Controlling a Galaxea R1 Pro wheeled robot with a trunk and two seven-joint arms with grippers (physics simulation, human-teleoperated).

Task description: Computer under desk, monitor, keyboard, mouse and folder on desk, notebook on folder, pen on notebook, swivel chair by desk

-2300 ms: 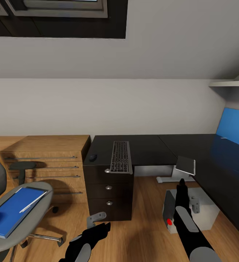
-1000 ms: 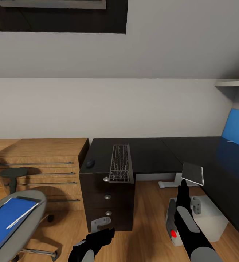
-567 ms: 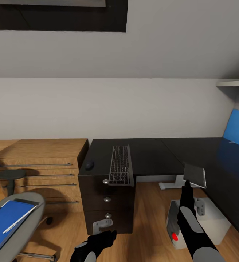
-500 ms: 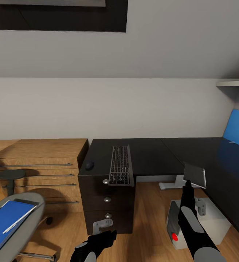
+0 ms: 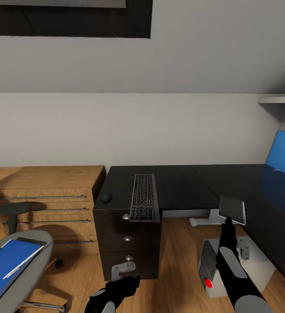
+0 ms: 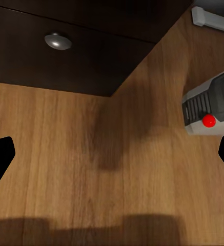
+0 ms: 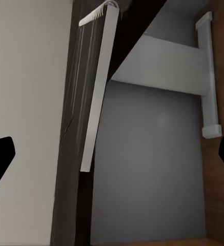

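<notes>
While the right claw [image 5: 227,219] keeps gripping the notebook [image 5: 232,209], it has risen just beside the surface [image 5: 177,184], nearing placement.

Legible text, labels, brands, numbers, signs: none. Keyboard [image 5: 143,197]: key legends too small to read. Computer [image 5: 235,266]: one red round button on its front, at 7 o'clock, unlettered.
</notes>
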